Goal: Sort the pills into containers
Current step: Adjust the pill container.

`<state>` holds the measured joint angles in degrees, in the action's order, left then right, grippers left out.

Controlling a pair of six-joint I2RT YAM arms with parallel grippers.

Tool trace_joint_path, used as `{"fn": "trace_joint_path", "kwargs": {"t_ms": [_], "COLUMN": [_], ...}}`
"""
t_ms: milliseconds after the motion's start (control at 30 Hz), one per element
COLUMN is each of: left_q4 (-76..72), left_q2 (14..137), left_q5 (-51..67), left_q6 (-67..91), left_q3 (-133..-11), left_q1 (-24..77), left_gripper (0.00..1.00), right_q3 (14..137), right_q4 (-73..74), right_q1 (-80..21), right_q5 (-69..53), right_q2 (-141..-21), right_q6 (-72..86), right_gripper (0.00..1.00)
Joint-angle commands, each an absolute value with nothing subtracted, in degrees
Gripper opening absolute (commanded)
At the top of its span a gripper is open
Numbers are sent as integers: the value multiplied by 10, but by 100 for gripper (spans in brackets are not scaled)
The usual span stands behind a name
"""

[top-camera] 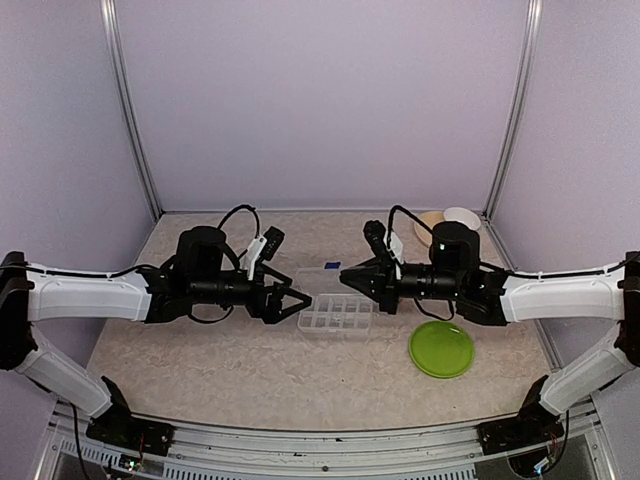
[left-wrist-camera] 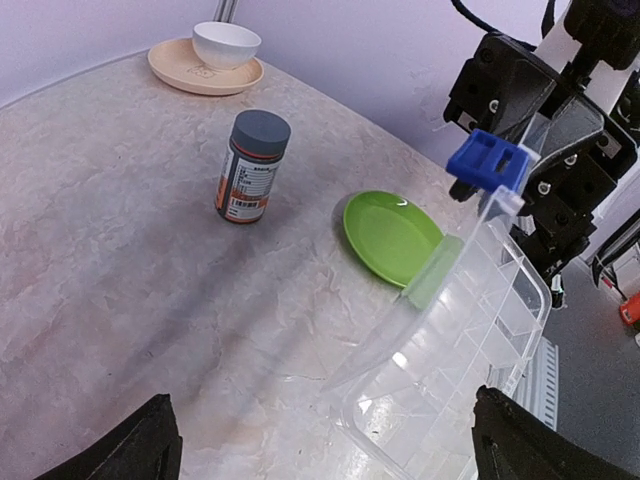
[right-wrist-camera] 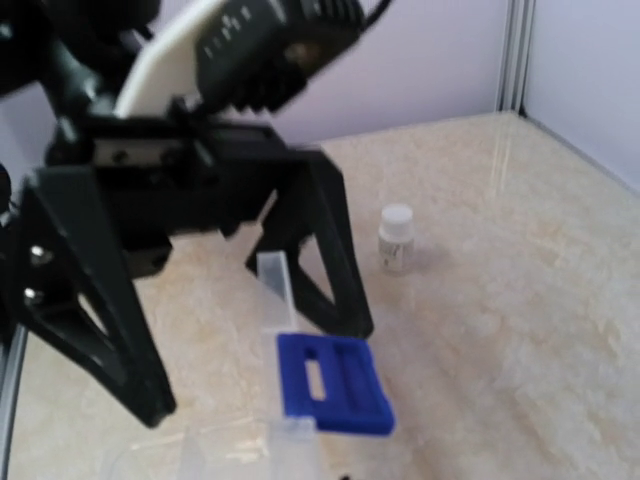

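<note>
The clear plastic pill box (top-camera: 337,313) is between my two grippers with its lid raised and a blue latch (top-camera: 332,266) at the lid's top edge. No loose pills show. My left gripper (top-camera: 305,300) is wide open at the box's left end. In the left wrist view the gripper (left-wrist-camera: 325,440) straddles the box's corner (left-wrist-camera: 470,310) without touching it. My right gripper (top-camera: 352,280) is closed, holding the box up by the right side of its lid. In the right wrist view the latch (right-wrist-camera: 335,385) is close ahead; that gripper's own fingers are out of frame.
A green plate (top-camera: 441,348) lies right of the box. A brown pill bottle with a grey cap (left-wrist-camera: 250,165) stands beyond it. A white bowl (top-camera: 461,217) sits on a beige saucer at the back right. A small white bottle (right-wrist-camera: 396,238) stands behind the left gripper's fingers (right-wrist-camera: 330,260).
</note>
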<state>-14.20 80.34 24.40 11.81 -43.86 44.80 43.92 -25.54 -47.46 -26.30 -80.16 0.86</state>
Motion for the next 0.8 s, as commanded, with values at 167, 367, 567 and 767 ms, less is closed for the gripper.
{"fn": "trace_joint_path", "kwargs": {"t_ms": [167,367,567,767], "left_q4": [-230,-281,-311,-327], "left_q2": [843,864,865,866], "left_q5": [380,437,462,482], "left_q6": [169,191,188,182], "left_q3": [-435,-433,-431,-426], "left_q1": [436,437,437,438], "left_gripper": [99,92,65,43], "right_q3": [412,409,409,410], "right_q4": [-340,-358,-372,-383], "right_q1": [-472,-472,-472,-472], "right_q5": [-269,-274,-279,-276], "right_q2": [-764,-762,-772,-785], "right_q6": [24,28,54,89], "right_gripper": [0,0,0,0]}}
